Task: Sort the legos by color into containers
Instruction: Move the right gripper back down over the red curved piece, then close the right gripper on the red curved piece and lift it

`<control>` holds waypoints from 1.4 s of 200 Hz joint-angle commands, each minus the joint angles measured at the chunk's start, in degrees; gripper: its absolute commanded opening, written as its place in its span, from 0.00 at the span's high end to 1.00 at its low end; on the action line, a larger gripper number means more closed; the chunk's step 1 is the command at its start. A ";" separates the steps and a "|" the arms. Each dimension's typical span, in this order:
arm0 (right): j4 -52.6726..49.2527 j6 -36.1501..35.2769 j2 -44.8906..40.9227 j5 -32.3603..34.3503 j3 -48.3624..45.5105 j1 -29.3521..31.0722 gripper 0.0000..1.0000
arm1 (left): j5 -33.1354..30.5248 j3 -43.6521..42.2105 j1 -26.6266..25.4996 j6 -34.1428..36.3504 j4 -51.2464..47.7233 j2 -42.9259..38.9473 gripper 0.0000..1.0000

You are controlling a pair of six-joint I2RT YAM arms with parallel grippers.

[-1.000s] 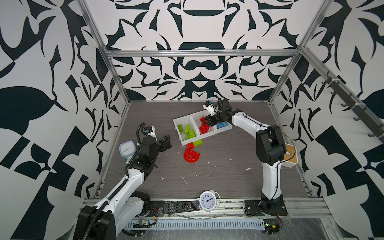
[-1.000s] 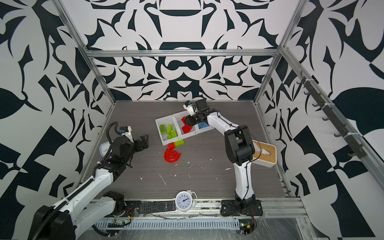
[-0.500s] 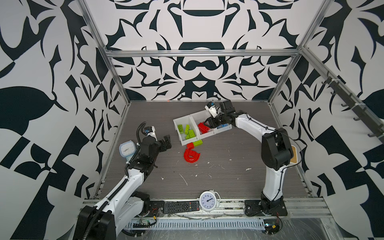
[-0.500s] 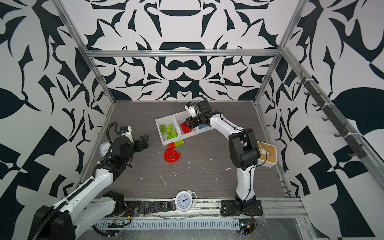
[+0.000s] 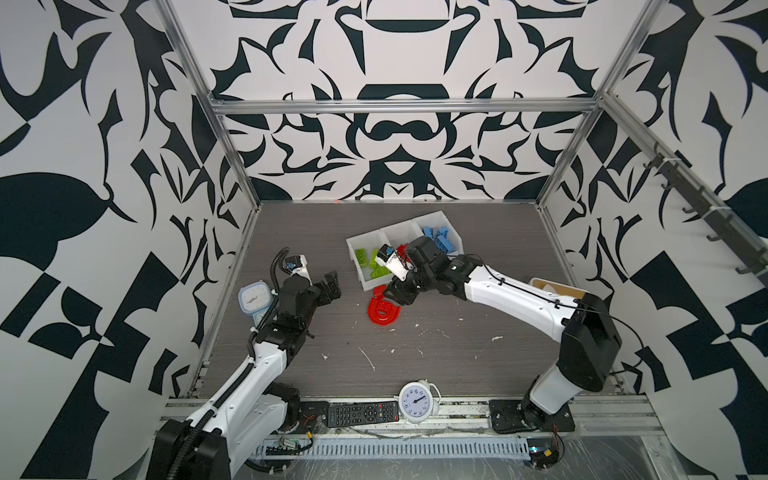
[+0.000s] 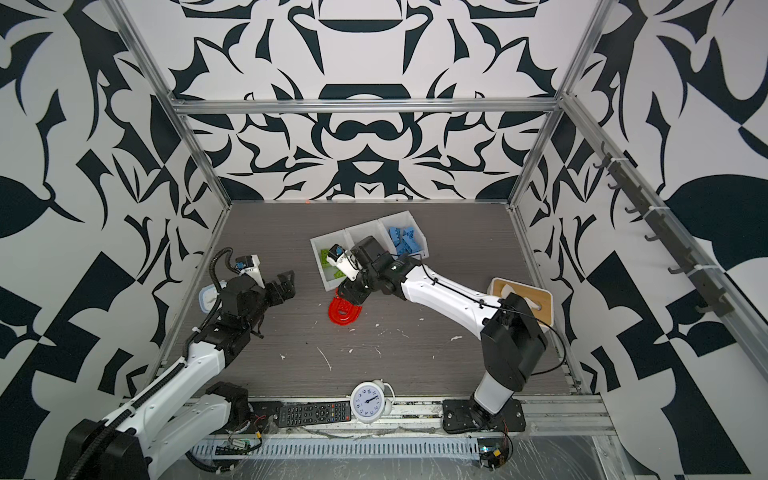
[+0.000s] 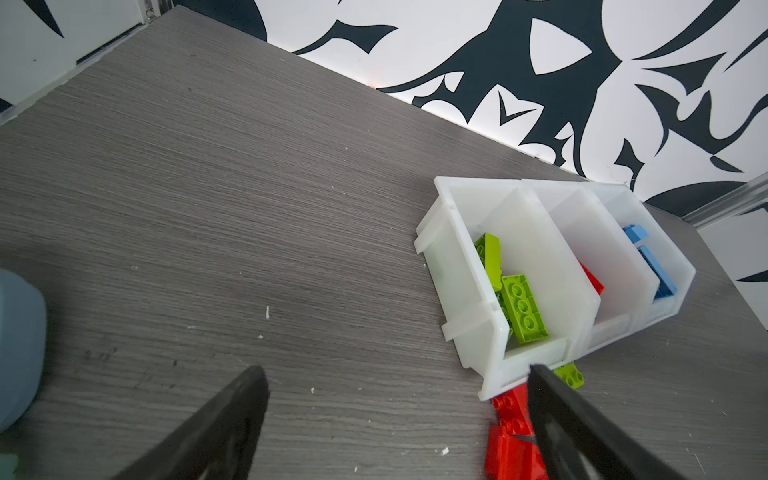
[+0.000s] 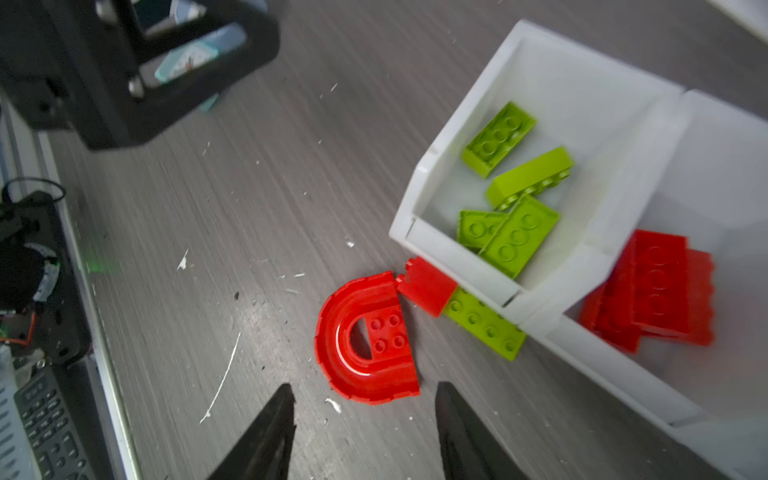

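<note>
White bin [image 8: 457, 259] holds four lime bricks [image 8: 517, 237]; one lime brick [image 8: 484, 324] outside.

A robotics lab test cell: patterned walls [image 5: 395, 41] on an aluminium frame [image 5: 399, 107] enclose a grey bench [image 5: 457, 365], with a left arm [image 5: 249, 382] and a right arm [image 5: 511, 299] bolted at its near edge.

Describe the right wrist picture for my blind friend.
The open right gripper hovers over a red arch on the table. Beside it, a small red brick and a green brick lie outside white bins holding green bricks and red bricks.
</note>
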 commanded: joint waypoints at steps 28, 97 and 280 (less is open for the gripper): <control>-3.09 1.79 6.58 0.78 2.72 3.59 0.44 | -1.49 -1.49 2.71 -2.44 -0.63 -2.24 0.00; -4.27 1.09 14.55 -0.65 7.64 5.13 0.44 | 2.66 -1.91 4.60 -3.56 0.65 -1.74 0.00; -7.90 -0.44 19.33 2.28 9.51 6.71 0.49 | 3.03 -1.56 4.65 -3.30 0.27 -1.69 0.00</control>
